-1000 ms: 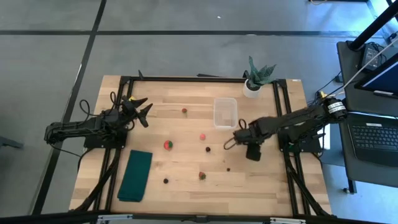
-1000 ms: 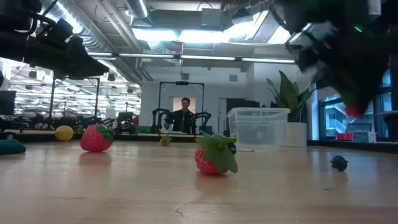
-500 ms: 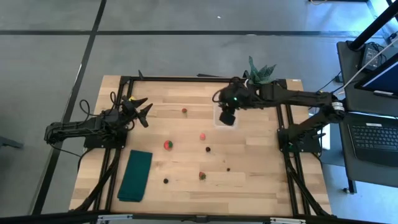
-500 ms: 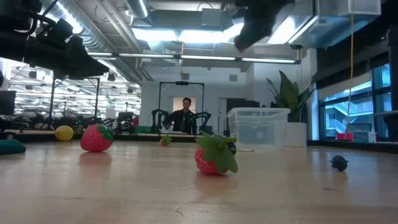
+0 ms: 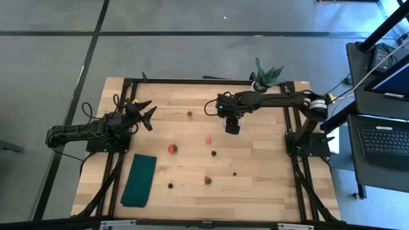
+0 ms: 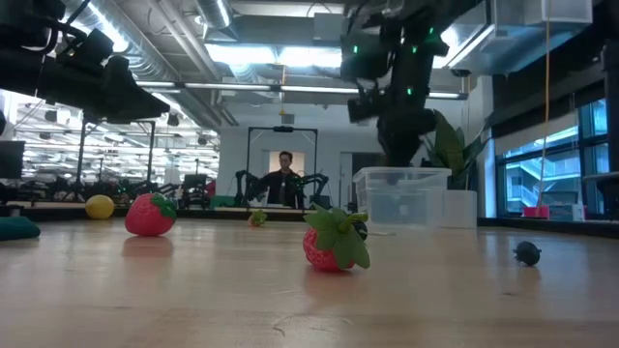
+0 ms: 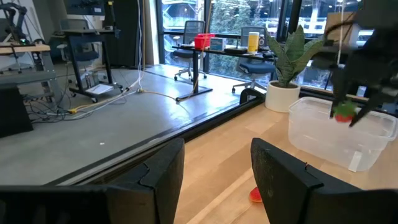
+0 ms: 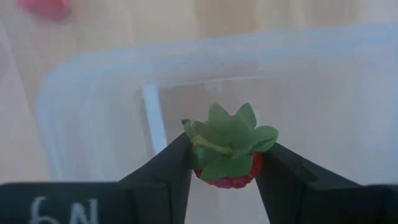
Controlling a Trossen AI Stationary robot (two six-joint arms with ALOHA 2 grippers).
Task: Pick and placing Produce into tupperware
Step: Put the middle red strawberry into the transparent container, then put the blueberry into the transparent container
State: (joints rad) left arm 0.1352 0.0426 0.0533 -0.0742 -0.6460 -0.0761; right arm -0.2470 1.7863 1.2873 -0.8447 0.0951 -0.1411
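Spanning most of the high view, a wooden table (image 5: 192, 160) carries everything, with a dark green cloth (image 5: 139, 180) folded near its front left corner and a potted plant (image 5: 263, 80) set at the far edge, both kept clear of the working area. The left gripper (image 5: 144, 112) is parked over the left side of the table, its fingers (image 7: 283, 180) held partly apart with nothing between them, presumably so that the other arm is not obstructed. The right arm is stretched across so that the right gripper (image 8: 225, 168) hangs directly above the clear tub (image 8: 93, 112), which sits on the far right part of the table near the plant; in the high view most of the tub is hidden beneath that gripper. A small strawberry (image 8: 229, 149), green top upward, is pinched between the narrowly spaced jaws, held over the open container so that it can be dropped inside. The rest of the fruit is scattered on the wood: other strawberries (image 5: 172, 149), a pink piece (image 5: 208, 140), three dark berries (image 5: 213, 153) and a yellow piece (image 6: 100, 206) seen in the low view.
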